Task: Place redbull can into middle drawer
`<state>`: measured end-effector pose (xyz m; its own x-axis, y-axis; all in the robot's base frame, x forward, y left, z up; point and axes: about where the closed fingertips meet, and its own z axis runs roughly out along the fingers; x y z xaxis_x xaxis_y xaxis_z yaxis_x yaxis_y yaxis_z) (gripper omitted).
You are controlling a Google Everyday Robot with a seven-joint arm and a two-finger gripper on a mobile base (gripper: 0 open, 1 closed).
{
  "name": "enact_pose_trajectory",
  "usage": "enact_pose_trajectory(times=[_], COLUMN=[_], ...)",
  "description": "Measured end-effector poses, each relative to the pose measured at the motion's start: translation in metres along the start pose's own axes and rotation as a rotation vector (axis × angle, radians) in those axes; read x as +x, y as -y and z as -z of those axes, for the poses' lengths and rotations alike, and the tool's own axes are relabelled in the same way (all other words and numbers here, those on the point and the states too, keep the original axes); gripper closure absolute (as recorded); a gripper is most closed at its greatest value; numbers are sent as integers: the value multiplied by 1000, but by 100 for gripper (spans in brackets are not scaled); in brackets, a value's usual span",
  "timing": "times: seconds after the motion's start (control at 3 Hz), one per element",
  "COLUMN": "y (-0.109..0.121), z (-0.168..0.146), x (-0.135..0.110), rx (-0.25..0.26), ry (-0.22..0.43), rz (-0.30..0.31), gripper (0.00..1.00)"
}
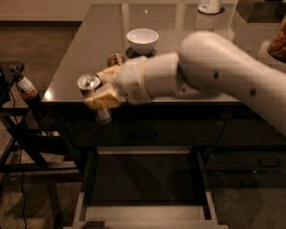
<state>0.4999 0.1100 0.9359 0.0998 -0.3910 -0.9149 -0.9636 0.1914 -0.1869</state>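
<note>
My gripper (99, 95) is shut on the redbull can (93, 91), a slim can with a silver top, held tilted in the tan fingers (105, 96) just over the counter's front edge. The can's lower end hangs in front of the counter face. The middle drawer (145, 179) stands pulled open below, dark flat floor showing, lighter front edge toward the camera. The can is above and left of the drawer's middle, well above its floor.
A white bowl (142, 40) and a small round brown object (115, 59) sit on the dark counter (76, 67). A white container (209, 6) stands at the far back. A dark stand with a bottle-like item (25, 87) is at left.
</note>
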Motion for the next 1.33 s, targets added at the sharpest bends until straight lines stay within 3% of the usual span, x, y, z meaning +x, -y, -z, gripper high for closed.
enact_pose_trajectory(times=[0.67,1.0,1.33], y=[-65,-65,-75], z=[16,16,1], x=[117,117,144], rx=[48,48,73], ry=[-38,-38,-21], rz=[-169,-169,-226], gripper=[100,100,100])
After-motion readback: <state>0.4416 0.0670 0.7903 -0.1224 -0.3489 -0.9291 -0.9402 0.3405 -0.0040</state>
